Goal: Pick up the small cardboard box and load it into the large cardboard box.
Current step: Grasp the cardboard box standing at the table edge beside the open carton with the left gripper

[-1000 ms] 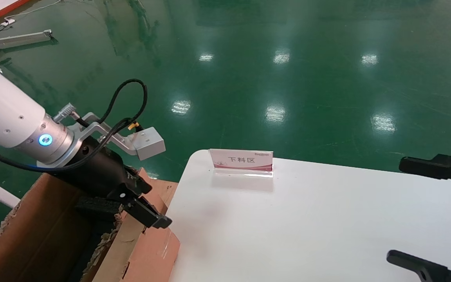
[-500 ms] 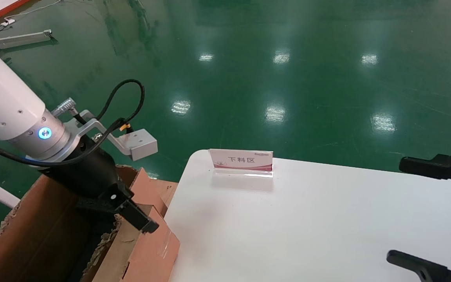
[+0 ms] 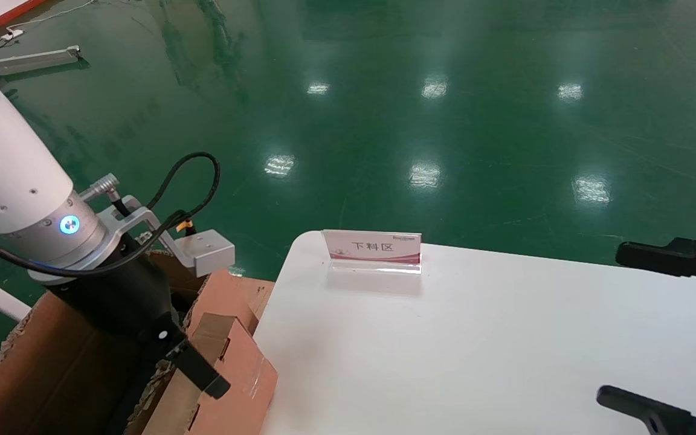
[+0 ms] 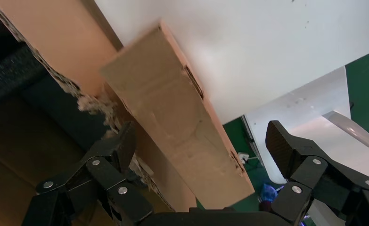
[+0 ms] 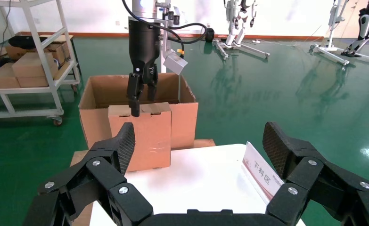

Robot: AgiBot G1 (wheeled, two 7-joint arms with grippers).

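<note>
The small cardboard box (image 3: 236, 377) (image 5: 140, 136) stands upright at the white table's left edge, against the large cardboard box (image 3: 52, 362) (image 5: 182, 115). My left gripper (image 3: 197, 365) (image 4: 201, 141) (image 5: 139, 96) is open, and its fingers (image 4: 118, 148) straddle the top of the small cardboard box (image 4: 173, 122) with a gap on each side. The ragged rim of the large cardboard box (image 4: 95, 103) and its dark inside lie just beside it. My right gripper (image 3: 644, 332) (image 5: 199, 141) is open over the table's right side and holds nothing.
A clear sign stand with a red-and-white card (image 3: 373, 249) (image 5: 262, 172) sits at the far edge of the white table (image 3: 475, 344). Glossy green floor surrounds the table. A wheeled shelf with more cartons (image 5: 27, 66) stands far behind the large box.
My left gripper has moved level over the top of the small cardboard box. The box and my right arm have stayed where they were.
</note>
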